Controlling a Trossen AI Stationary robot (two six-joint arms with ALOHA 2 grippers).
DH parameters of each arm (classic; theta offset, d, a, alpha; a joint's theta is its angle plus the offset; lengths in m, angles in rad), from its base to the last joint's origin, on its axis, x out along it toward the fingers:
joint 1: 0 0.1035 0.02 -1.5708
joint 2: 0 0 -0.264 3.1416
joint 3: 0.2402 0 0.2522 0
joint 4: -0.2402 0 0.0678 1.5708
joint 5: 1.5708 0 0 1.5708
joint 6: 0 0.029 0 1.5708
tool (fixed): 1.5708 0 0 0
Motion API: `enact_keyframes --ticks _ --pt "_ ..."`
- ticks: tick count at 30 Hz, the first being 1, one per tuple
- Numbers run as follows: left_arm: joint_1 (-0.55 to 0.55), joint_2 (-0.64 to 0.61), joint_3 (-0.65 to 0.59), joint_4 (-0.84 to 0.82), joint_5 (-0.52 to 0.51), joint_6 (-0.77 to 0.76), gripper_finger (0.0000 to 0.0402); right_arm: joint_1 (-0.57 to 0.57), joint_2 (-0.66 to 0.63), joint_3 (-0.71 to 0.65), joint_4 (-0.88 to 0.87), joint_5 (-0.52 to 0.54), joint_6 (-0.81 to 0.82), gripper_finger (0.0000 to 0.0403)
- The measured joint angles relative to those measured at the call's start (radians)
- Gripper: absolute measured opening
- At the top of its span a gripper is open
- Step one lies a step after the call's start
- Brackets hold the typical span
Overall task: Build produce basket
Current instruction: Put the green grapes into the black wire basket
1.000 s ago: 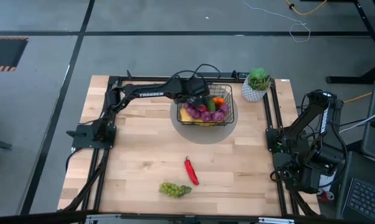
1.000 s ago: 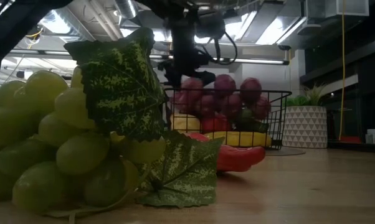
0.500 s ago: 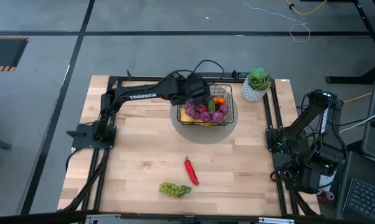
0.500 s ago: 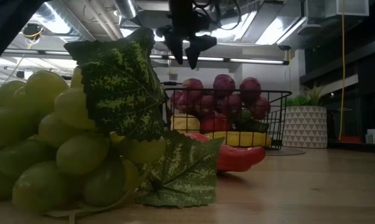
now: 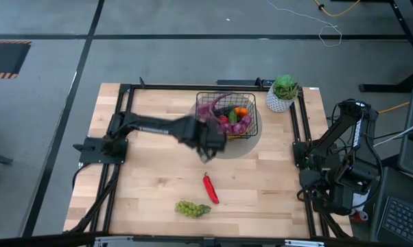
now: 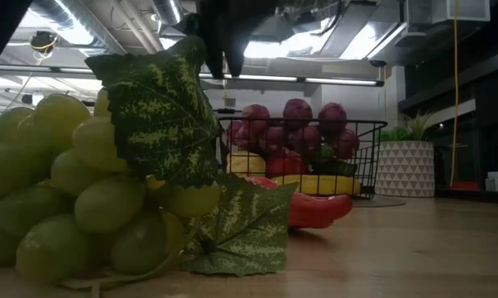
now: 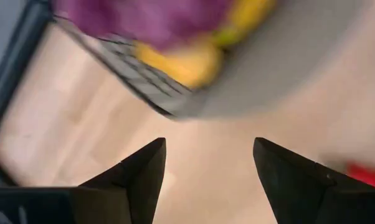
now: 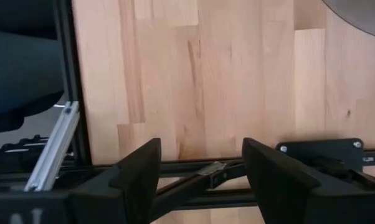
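Observation:
The black wire basket [image 5: 242, 103] stands on a grey round mat [image 5: 237, 145] at the table's far middle. It holds purple onions [image 5: 223, 122], an orange [image 5: 241, 112] and a yellow banana [image 6: 315, 184]. A red chili [image 5: 210, 188] and green grapes [image 5: 192, 208] lie on the bare wood nearer the front edge. My left gripper [image 7: 206, 146] hovers open and empty above the mat's near-left rim, just outside the basket. My right gripper [image 8: 200, 146] hangs open and empty over the table's right edge.
A green plant in a white speckled pot [image 5: 282, 93] stands right of the basket at the far right corner. A black frame rail [image 8: 194, 168] runs along the table's right edge. Bare wood lies between the mat and the chili.
My left gripper has risen out of the basket and swung toward the table's near edge, to above the mat's near-left rim. It has tipped as it went. Its fingers have stayed open and empty. The produce has not moved.

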Motion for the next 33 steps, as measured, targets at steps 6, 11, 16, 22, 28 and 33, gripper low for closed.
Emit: enact_keyframes --ticks 6,11,16,22,28,33 --pt "-0.14 0.009 -0.006 0.051 0.101 0.004 0.0238 0.0 0.0 0.0 0.016 0.001 0.0 0.0227" --pt "-0.226 0.014 -0.074 0.156 0.195 0.092 0.0238 0.0 0.0 0.0 0.027 0.025 0.0 0.0227" --pt "-0.301 0.017 -0.157 0.148 0.495 -0.017 0.0238 0.0 0.0 0.0 0.03 0.027 0.0 0.0227" --pt "-0.409 0.014 -0.275 0.233 0.638 -0.323 0.0238 0.0 0.0 0.0 0.033 0.027 0.0 0.0227" --pt "-0.456 0.016 -0.464 0.523 0.619 -0.539 0.0238 0.0 0.0 0.0 0.04 0.019 0.0 0.0227" --pt "-0.39 0.016 -0.523 0.65 0.403 -0.451 0.0237 0.0 0.0 0.0 0.04 0.003 -0.001 0.0227"
